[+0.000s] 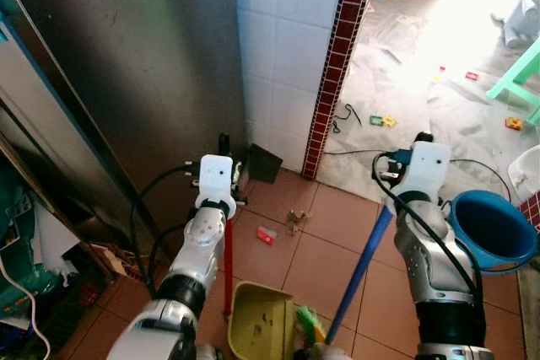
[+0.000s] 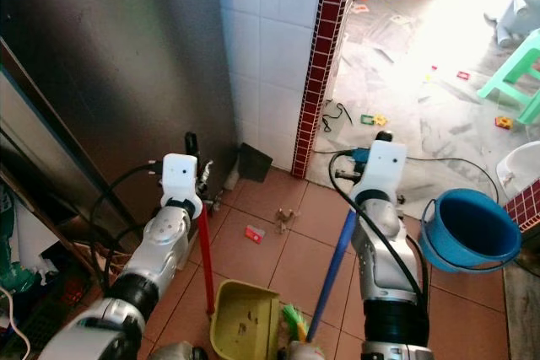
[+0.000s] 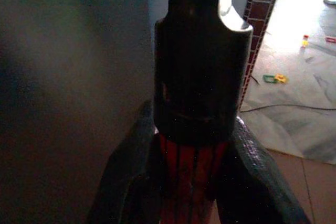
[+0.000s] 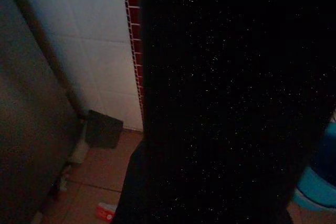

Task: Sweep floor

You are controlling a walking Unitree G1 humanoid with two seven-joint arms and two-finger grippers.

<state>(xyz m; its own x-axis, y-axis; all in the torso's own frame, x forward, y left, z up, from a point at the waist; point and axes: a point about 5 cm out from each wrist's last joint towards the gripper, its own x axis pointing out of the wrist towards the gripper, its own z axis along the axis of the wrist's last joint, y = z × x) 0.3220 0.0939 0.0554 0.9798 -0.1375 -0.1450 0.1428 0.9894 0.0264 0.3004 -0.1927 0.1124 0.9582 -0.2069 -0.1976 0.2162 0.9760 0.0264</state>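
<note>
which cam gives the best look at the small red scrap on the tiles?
Left eye view: the red scrap lies unobstructed on the tile ahead of the dustpan. Right eye view shows it equally. Right wrist view catches it dimly at the frame edge.

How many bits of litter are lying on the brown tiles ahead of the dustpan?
2: a red scrap in front of the dustpan, and a small brownish piece just beyond it toward the brick pillar. Smaller bits may escape notice.

We see both silver arms reaching forward and bent at the elbow. The left gripper (image 3: 194,171) has its fingers (image 3: 131,171) closed around a red handle (image 3: 190,182).
</note>
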